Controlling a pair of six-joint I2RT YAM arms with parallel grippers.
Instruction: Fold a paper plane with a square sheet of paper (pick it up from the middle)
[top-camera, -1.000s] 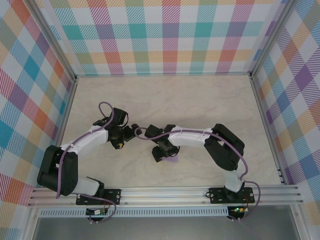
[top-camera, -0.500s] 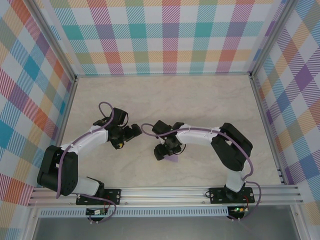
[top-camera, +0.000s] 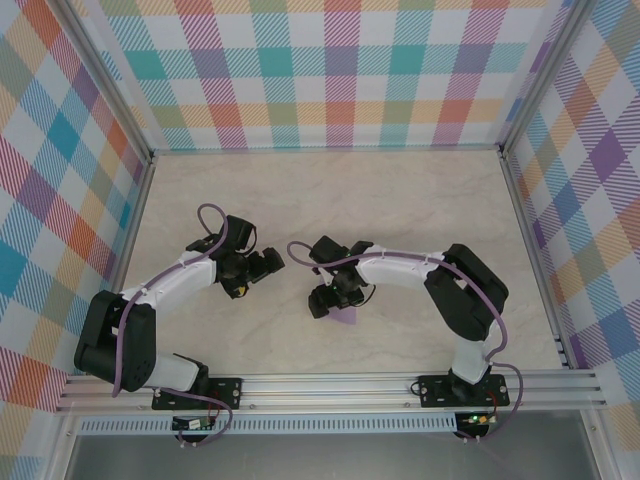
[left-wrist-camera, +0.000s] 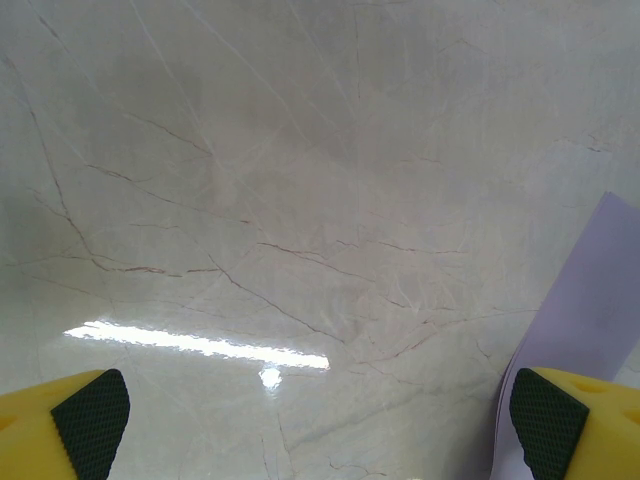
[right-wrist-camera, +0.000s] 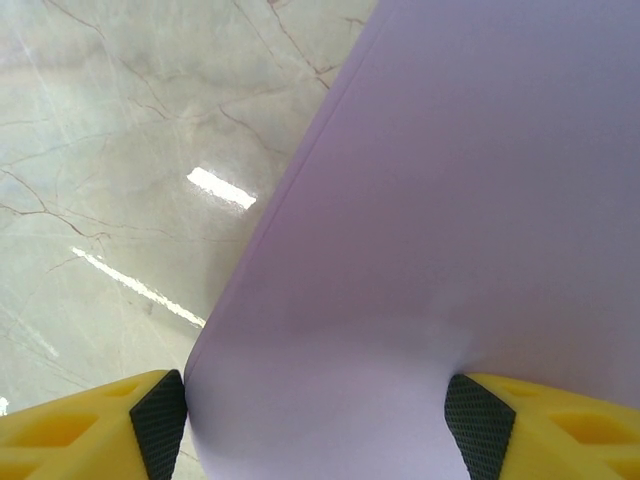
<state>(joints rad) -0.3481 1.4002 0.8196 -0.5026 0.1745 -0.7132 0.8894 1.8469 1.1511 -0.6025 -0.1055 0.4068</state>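
The lavender sheet of paper (right-wrist-camera: 450, 200) lies folded on the marble table under my right gripper (right-wrist-camera: 315, 420). Its jaws stand wide apart, and the paper bulges up across the gap and touches both black pads (right-wrist-camera: 160, 420). In the top view a small purple corner of the paper (top-camera: 347, 317) pokes out below the right gripper (top-camera: 330, 300). My left gripper (top-camera: 268, 262) hovers to the left of it, open and empty. In the left wrist view an edge of the paper (left-wrist-camera: 590, 300) shows beside the right-hand finger of the left gripper (left-wrist-camera: 320, 435).
The marble tabletop (top-camera: 330, 200) is bare toward the back, bounded by plaid walls (top-camera: 340, 70) on three sides. An aluminium rail (top-camera: 330, 385) with both arm bases runs along the near edge.
The right gripper turned slightly over the paper, and its jaws widened a little. The left arm stayed put.
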